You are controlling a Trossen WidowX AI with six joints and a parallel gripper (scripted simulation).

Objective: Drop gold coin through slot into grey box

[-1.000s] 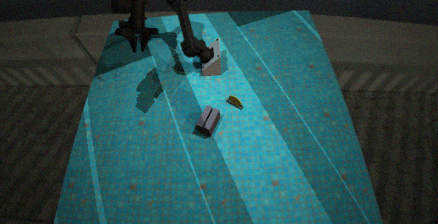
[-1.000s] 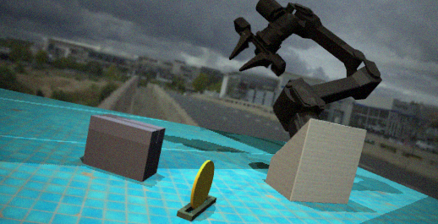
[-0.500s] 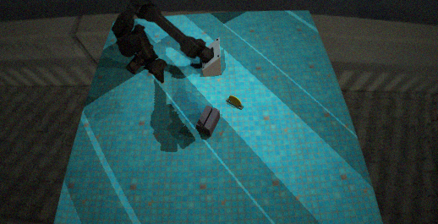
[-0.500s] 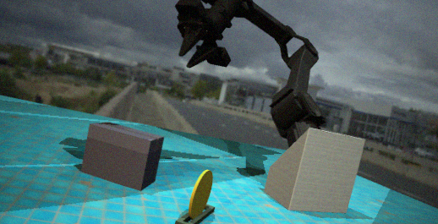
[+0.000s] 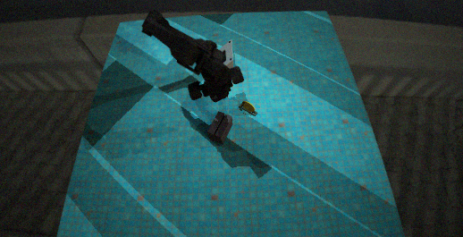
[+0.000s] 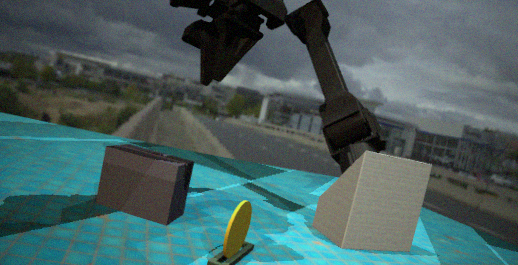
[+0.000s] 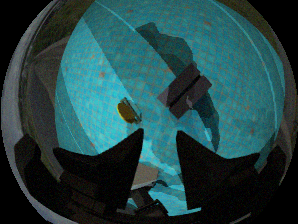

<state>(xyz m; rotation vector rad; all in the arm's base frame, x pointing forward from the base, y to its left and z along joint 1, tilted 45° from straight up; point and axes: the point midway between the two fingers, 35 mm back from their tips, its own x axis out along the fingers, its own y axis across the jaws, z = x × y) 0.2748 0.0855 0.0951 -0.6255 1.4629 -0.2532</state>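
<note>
coin [image 5: 248, 106] [image 6: 238, 229] [image 7: 126, 113] upright in its holder [image 5: 253, 114] [image 6: 233, 256] [image 7: 132, 111], slotted box [image 5: 220, 128] [image 6: 142, 183] [image 7: 185, 90] left of both in the exterior view, wedge-shaped block [image 5: 228, 55] [image 6: 385, 203] [image 7: 145, 176] to their right, all on one tabletop [image 5: 286, 173] [image 6: 45, 173] [image 7: 240, 65]

Yellow coin [image 5: 248, 106] [image 6: 238, 228] [image 7: 127, 113]; cyan tabletop [image 5: 286, 168] [image 6: 55, 225] [image 7: 115, 55], grid pattern.

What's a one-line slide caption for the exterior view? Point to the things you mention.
Gold coin [image 6: 238, 228] upright in its green holder [image 6: 235, 256], slotted grey box [image 6: 142, 183] nearby, pincer [image 6: 206, 80] raised above the table.

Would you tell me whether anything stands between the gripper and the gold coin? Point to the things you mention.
Nothing visible does: the gripper [image 5: 215, 93] [image 6: 212, 80] [image 7: 160, 133] hangs above, and the coin [image 5: 248, 106] [image 6: 238, 229] [image 7: 126, 113] stands upright in its holder [image 6: 231, 256] [image 7: 138, 119], its upper part exposed.
</note>
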